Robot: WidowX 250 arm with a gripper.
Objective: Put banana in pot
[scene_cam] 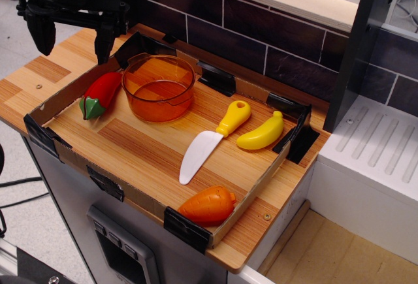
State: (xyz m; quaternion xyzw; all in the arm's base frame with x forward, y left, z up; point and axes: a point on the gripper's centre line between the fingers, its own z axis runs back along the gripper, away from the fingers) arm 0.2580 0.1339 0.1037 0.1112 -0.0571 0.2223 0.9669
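The gripper hangs with its two dark fingers apart and empty at the far left, above the tray's far-left corner. Just right of it sits the orange pot, empty and upright, ready to receive. The banana lies well apart at the right, beside the knife, so the arm must cross the tray.
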